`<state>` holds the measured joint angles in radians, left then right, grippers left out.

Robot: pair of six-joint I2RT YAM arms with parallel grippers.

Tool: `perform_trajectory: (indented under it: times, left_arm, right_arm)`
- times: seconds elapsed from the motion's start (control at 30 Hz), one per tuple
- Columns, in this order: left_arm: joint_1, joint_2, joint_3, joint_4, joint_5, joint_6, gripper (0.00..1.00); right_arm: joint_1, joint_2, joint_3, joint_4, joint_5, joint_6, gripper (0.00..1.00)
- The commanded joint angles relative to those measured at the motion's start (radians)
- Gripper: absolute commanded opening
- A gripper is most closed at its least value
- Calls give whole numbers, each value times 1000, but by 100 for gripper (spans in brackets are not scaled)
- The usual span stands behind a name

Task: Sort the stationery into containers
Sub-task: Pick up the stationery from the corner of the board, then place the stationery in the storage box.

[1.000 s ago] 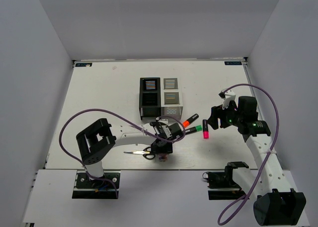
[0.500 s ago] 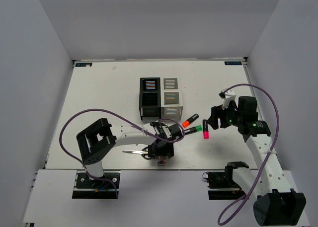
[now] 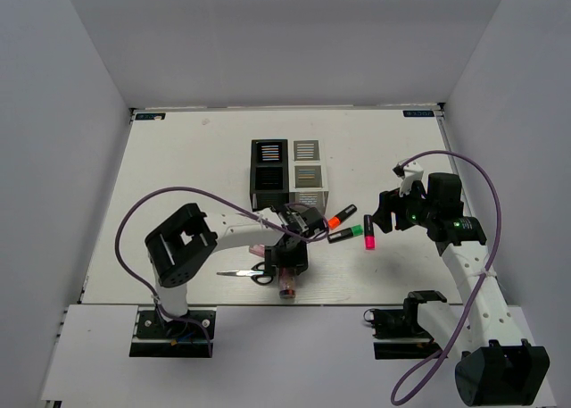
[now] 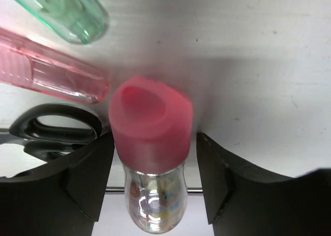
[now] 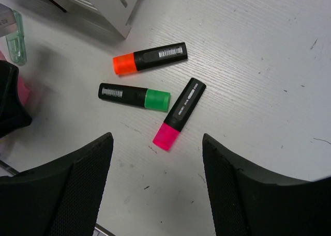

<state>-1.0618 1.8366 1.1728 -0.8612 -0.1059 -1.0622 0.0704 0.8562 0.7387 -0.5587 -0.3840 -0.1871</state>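
Containers: 4 slatted boxes (image 3: pixel 287 169) stand clustered in a square at mid-tabletop (image 3: pixel 178 176), 2 black on the left, 2 white/grey on the right, walls touching. From above, slatted floors show through the 2 far boxes and the near white/grey box; the near black box reads dark and its contents cannot be determined.

Left arm: reaches across to the near centre, wrist turned down. The left hand (image 3: pixel 290 256) straddles the pink cylinder tube (image 4: pixel 151 138), 1 finger on each side of the pink cap. The left finger (image 4: pixel 88 179) appears to meet the cap; a thin dark gap shows at the other side. Whether the tube is clamped cannot be determined. Just beside it lie the black-handled scissors (image 4: pixel 51 130), the pink capsule piece (image 4: pixel 49 73) and the pale green capsule piece (image 4: pixel 57 11).

Right arm: raised, elbow bent, with the right hand (image 5: pixel 155 194) spread wide, holding nothing, above the 3 highlighters. These lie flat and apart on the tabletop right of the boxes: orange-capped highlighter (image 5: pixel 150 58), green-capped highlighter (image 5: pixel 134 96), pink-capped highlighter (image 5: pixel 179 114).
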Motion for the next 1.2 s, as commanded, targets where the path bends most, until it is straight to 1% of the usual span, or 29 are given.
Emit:
perform_trajectory:
  times: [0.0, 0.07, 0.1, 0.2, 0.23, 0.3, 0.33, 0.37, 0.47, 0.53, 0.57, 0.67, 0.7, 0.73, 0.77, 0.8, 0.83, 0.87, 0.9, 0.93, 0.97, 1.0, 1.03, 1.07, 1.1, 1.13, 1.17]
  left_arm:
    - [17, 62, -2, 65, -83, 36, 70]
    - [22, 76, 7, 67, -84, 39, 63]
    - [19, 79, 7, 65, -87, 39, 53]
    - [20, 81, 4, 68, -83, 39, 38]
    - [20, 78, -1, 68, -77, 38, 26]
    - [8, 55, -18, 71, -69, 39, 14]
    - [-3, 47, -19, 65, -67, 41, 3]
    - [-12, 35, -19, 62, -69, 45, 0]
    - [-72, -46, 8, 27, -90, 71, 0]
    - [-104, -75, 82, 2, -123, 99, 0]
    - [-106, -101, 121, -34, -136, 125, 0]
    - [-99, -164, 244, -73, -227, 267, 0]
    - [-67, -178, 273, -100, -238, 298, 0]
    - [-54, -194, 359, -119, -235, 385, 0]
    - [-35, -198, 385, -130, -233, 412, 0]
    - [23, -204, 408, -130, -227, 438, 0]
    - [46, -224, 476, -128, -184, 479, 0]
    - [68, -229, 497, -125, -175, 526, 0]
    - [133, -231, 520, -99, -161, 556, 0]
    - [158, -231, 589, -88, -134, 609, 0]
    - [180, -229, 611, -76, -126, 632, 0]
    - [253, -226, 631, 7, -111, 690, 0]
    - [282, -223, 633, 43, -80, 734, 0]
    - [307, -221, 627, 127, -34, 752, 0]
    - [380, -220, 613, 202, -2, 778, 0]
    - [402, -215, 604, 294, 24, 795, 0]
    - [433, -206, 573, 335, 50, 810, 0]
  right_arm:
    - [0, -14, 37, 0, 5, 2, 72]
    - [-1, -13, 37, -1, 7, -2, 72]
    - [0, -14, 39, 0, 8, 0, 72]
    - [-1, -14, 36, 2, 8, -3, 72]
    - [0, -13, 36, 2, 10, -2, 72]
    - [-1, -13, 36, 0, 8, -2, 72]
    - [-1, -17, 36, -1, 10, -2, 72]
    - [-1, -14, 36, -1, 10, -3, 72]
    - [-4, -16, 34, -3, 8, -3, 72]
    - [-1, -13, 34, -3, 1, -5, 72]
    - [-3, -14, 40, -3, -6, -3, 70]
    - [-3, -16, 36, -4, -19, -6, 32]
    - [-1, -16, 36, -4, -21, -6, 15]
    - [-4, -19, 37, -6, -23, -8, 0]
    - [0, -20, 33, -10, -30, -9, 0]
    - [-3, -23, 34, -9, -35, -11, 0]
    - [-1, -20, 33, -10, -36, -12, 0]
    - [-3, -23, 33, -9, -36, -11, 0]
    - [0, -23, 33, -7, -35, -12, 2]
    - [-1, -19, 31, -6, -36, -12, 22]
    - [-3, -16, 33, -7, -41, -15, 31]
    - [-1, -13, 34, -7, -44, -15, 37]
    - [0, -14, 34, -4, -44, -14, 42]
    - [-1, -14, 31, -9, -46, -14, 44]
    - [-1, -14, 28, -4, -50, -12, 45]
    - [-1, -14, 27, -7, -50, -12, 45]
    - [-4, -13, 27, -4, -55, -14, 45]
